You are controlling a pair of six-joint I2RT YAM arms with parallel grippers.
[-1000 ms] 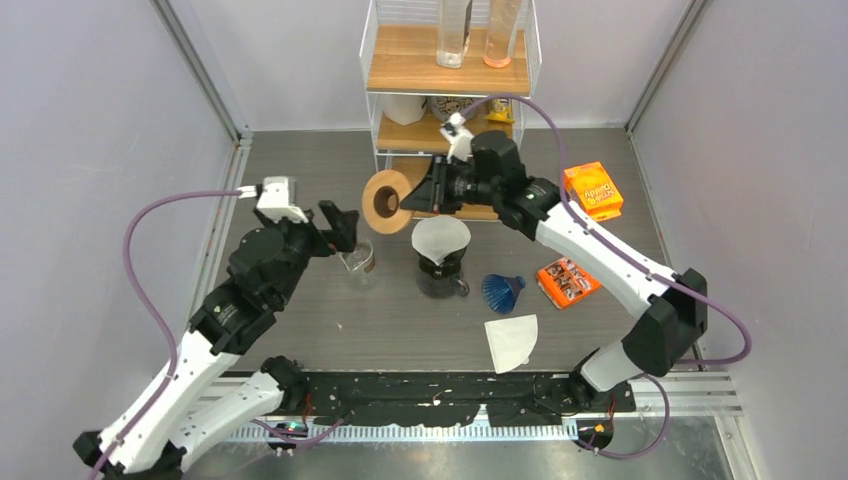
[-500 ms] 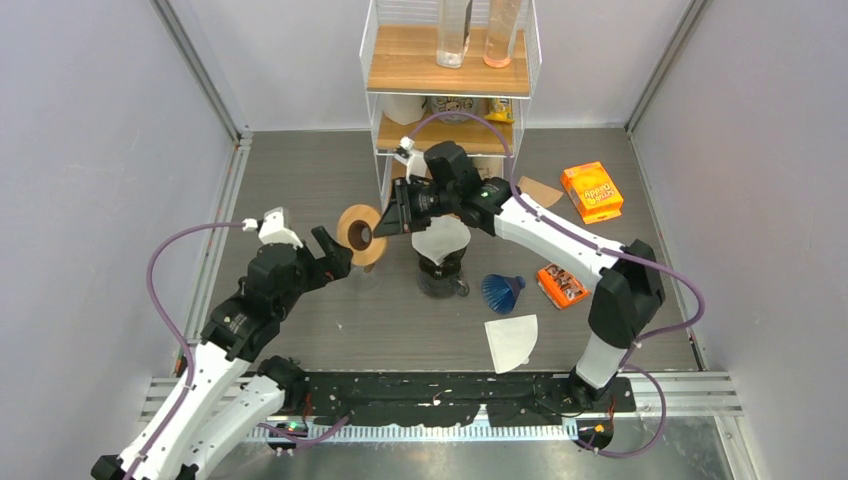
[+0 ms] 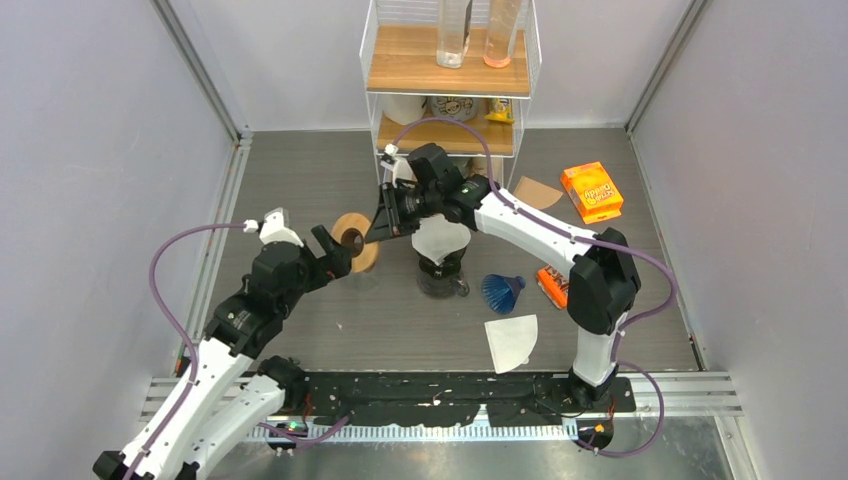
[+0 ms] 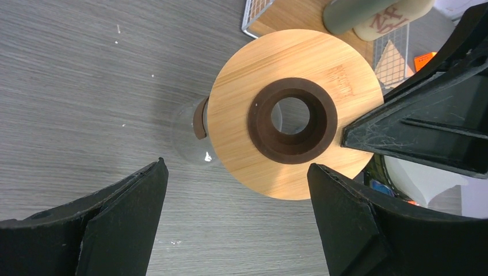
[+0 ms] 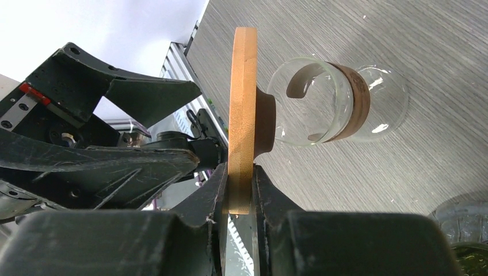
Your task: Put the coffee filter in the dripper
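My right gripper (image 3: 380, 226) (image 5: 241, 175) is shut on the rim of a round wooden disc (image 3: 364, 256) (image 4: 259, 167) (image 5: 243, 86) with a dark brown collar and centre hole, held on edge. The disc hangs over a small clear glass vessel (image 4: 185, 133) (image 5: 345, 98) with a brown band. My left gripper (image 3: 336, 252) (image 4: 236, 167) stands open just left of the disc, holding nothing. A white coffee filter (image 3: 511, 340) lies flat near the front. Another white filter (image 3: 441, 238) sits in a dark jug. A blue cone dripper (image 3: 502, 291) lies on its side on the table.
A wire and wood shelf rack (image 3: 447, 70) stands at the back with bottles and a mug. An orange box (image 3: 592, 190), an orange packet (image 3: 553, 284) and a brown filter (image 3: 538, 192) lie to the right. Grey walls close both sides.
My right arm has carried the wooden disc left and lower, from near the shelf to over the glass vessel beside the left gripper. The left arm moved down.
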